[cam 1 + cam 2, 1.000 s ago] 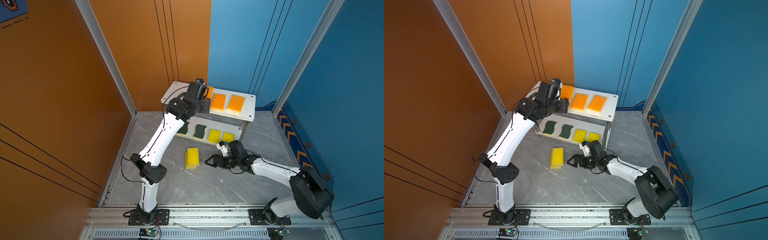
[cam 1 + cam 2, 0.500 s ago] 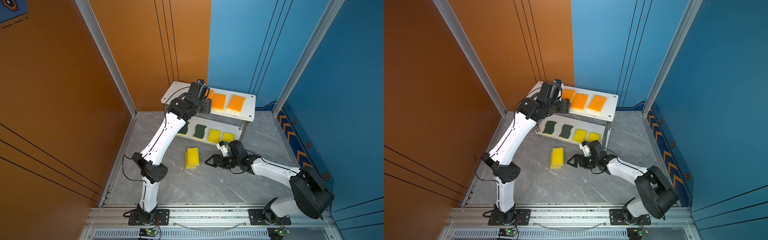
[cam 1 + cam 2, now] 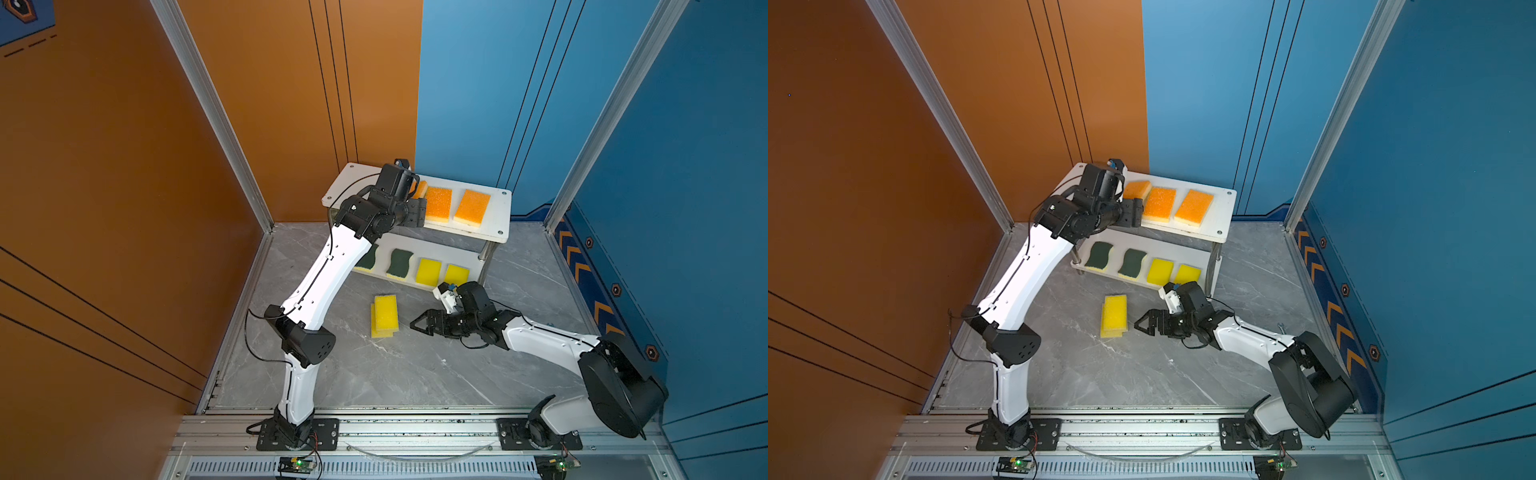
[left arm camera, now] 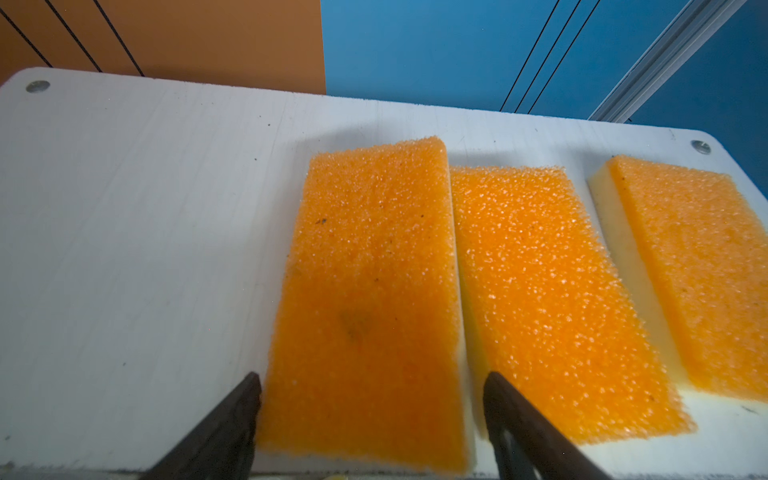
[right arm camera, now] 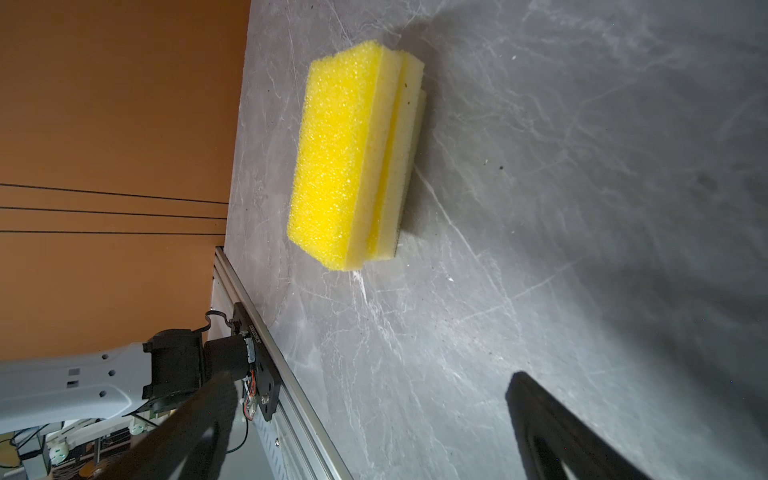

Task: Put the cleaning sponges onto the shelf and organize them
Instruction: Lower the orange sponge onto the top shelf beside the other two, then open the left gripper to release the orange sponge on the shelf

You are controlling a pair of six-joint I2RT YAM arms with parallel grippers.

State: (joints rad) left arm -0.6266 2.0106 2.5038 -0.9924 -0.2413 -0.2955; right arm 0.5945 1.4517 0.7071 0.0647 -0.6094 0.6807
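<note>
The shelf [image 3: 357, 187] stands against the back wall. Three orange-topped sponges lie side by side on its top board [image 4: 145, 228]. My left gripper [image 4: 370, 378] is open, with its fingers either side of the leftmost orange sponge [image 4: 365, 291], which is tilted against the middle one. In a top view the left gripper [image 3: 1129, 201] sits at the board's front edge. A stack of yellow sponges [image 3: 385, 316] lies on the floor. My right gripper [image 3: 415, 324] is open and empty just right of the stack [image 5: 340, 158], apart from it.
The lower board holds two dark green wavy pads [image 3: 1133, 262] [image 3: 1099, 256] and two yellow sponges [image 3: 1160, 270] [image 3: 1187, 274]. The left arm [image 3: 328, 270] crosses in front of the shelf's left end. Orange and blue walls enclose the grey marble floor [image 3: 395, 374].
The left gripper's jaws have spread apart off the leftmost orange sponge, leaving it tilted against the next sponge on the top board. The right arm has not moved.
</note>
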